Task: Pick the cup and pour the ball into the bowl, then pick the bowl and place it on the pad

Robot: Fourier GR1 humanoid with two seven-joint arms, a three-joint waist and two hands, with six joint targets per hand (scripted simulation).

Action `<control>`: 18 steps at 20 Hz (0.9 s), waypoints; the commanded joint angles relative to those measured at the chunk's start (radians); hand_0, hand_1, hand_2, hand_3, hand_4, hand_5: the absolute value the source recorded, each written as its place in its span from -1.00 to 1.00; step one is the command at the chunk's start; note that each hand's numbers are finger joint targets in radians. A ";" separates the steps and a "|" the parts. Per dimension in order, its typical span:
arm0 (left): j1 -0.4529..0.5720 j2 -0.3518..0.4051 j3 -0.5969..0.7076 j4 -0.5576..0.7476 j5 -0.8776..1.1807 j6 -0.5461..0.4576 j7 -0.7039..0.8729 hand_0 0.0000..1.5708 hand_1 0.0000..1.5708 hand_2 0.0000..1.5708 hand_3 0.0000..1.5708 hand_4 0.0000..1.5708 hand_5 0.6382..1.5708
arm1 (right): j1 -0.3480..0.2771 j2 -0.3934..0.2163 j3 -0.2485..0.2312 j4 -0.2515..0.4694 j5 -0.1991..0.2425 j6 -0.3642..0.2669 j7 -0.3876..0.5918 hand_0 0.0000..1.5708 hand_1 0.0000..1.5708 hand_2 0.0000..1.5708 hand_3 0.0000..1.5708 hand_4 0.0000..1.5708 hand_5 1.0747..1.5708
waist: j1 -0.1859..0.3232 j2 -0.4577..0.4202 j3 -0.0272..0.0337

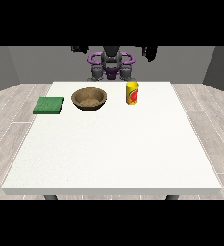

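Note:
A yellow cup with a red mark stands upright on the white table, near its far edge and right of centre. Whether a ball lies in it is hidden. A brown wooden bowl sits to the cup's left, apart from it. A flat green pad lies further left, close to the table's left edge. Both black hands are held beside the robot's torso, well above the table: the hand at the view's left and the hand at the view's right. Neither touches anything.
The robot's purple and grey torso stands behind the table's far edge. Wooden floor surrounds the table on all sides.

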 commanded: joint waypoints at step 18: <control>0.021 -0.009 -0.007 0.518 -0.077 -0.016 -0.579 -1.00 -1.00 -1.00 -1.00 -1.00 0.93 | -0.125 -0.152 -0.254 0.274 -0.041 0.142 -0.186 -1.00 -1.00 -0.44 -0.23 -0.17 0.98 | -0.003 0.134 0.0002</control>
